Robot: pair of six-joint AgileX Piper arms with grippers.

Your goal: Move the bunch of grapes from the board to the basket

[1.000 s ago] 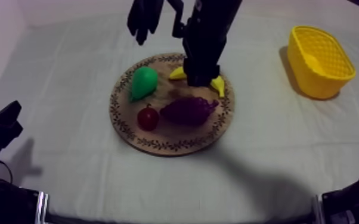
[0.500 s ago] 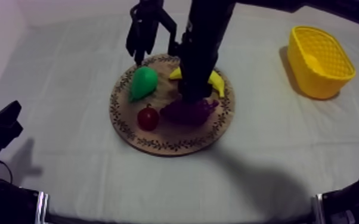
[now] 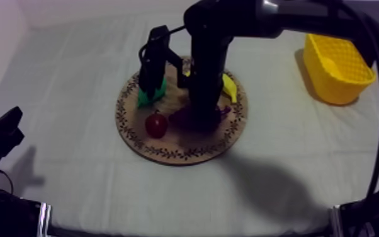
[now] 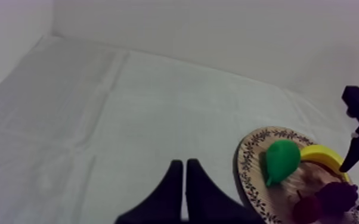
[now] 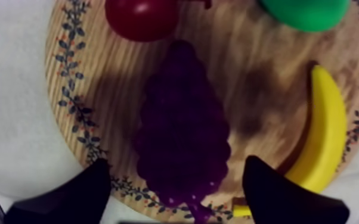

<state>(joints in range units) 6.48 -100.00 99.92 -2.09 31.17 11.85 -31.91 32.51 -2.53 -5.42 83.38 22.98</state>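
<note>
The bunch of grapes (image 5: 182, 125) is dark purple and knobbly. It is narrow at one end and broad at the other, with a short stub of stem at the broad end. It lies flat on the wooden board (image 5: 68, 77), just off the middle towards 4 o'clock in the top view, with its broad end close to the rim. The rim carries a dark ring of leaves and sprigs. The right gripper (image 5: 177, 165) hangs straight over the bunch with its two black fingers (image 5: 68, 196) spread wide. One finger stands on each side of the broad end, and pale wood shows between each finger and the fruit. The small red fruit (image 5: 141, 16) sits just beside the narrow end, at 8 o'clock on the board. The green pear (image 5: 304, 12) is at 10 o'clock and the yellow banana (image 5: 325, 131) curves along the rim at 2 o'clock. The yellow basket (image 3: 337, 63) stands on the cloth (image 3: 72, 75), well apart from the board at 2 o'clock. The left gripper (image 4: 183, 164) is far off at 8 o'clock, its fingers pressed together in a narrow wedge with nothing in them.
</note>
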